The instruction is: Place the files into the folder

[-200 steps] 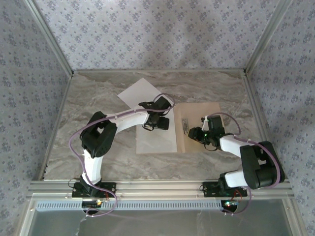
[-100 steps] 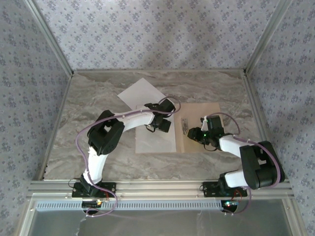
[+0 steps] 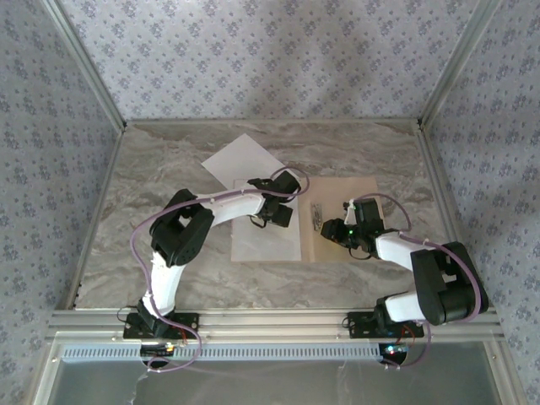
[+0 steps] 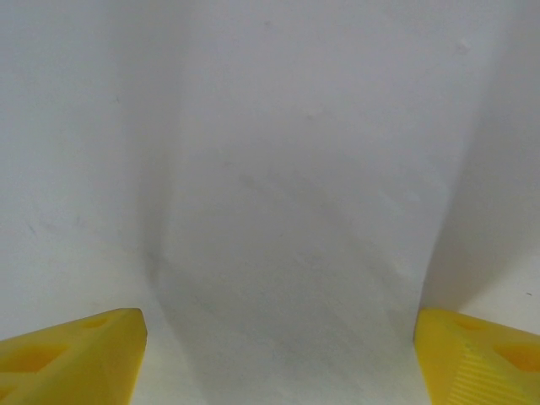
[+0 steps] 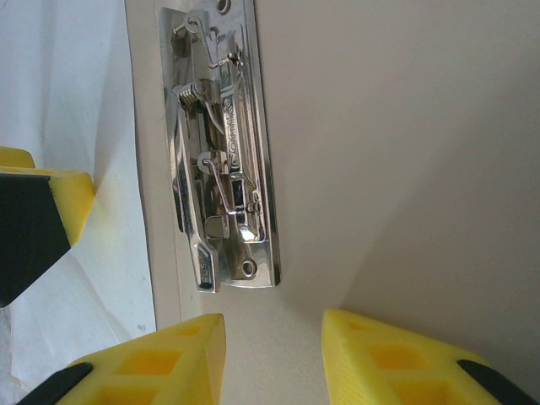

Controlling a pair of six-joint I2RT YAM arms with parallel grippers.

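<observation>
The tan folder [image 3: 350, 211] lies open at the right centre, with a metal clip [image 3: 317, 217] along its left side. One white sheet [image 3: 263, 245] lies flat just left of the clip. A second white sheet [image 3: 239, 159] lies further back, at an angle. My left gripper [image 3: 274, 213] stands open, low over the near sheet [image 4: 287, 169], its yellow fingertips [image 4: 76, 354] wide apart with paper below them. My right gripper [image 3: 332, 229] is open over the tan leaf [image 5: 405, 152], just short of the clip [image 5: 221, 152], with nothing between its fingers [image 5: 152, 363].
The marble table [image 3: 169, 169] is walled on three sides by patterned panels, with metal posts at the back corners. In the right wrist view, one yellow finger of the left gripper [image 5: 34, 219] rests over the sheet [image 5: 67, 101] close to the clip.
The left arm has pushed a little to the right over the near sheet, its elbow shifting too. The right gripper has stayed in place.
</observation>
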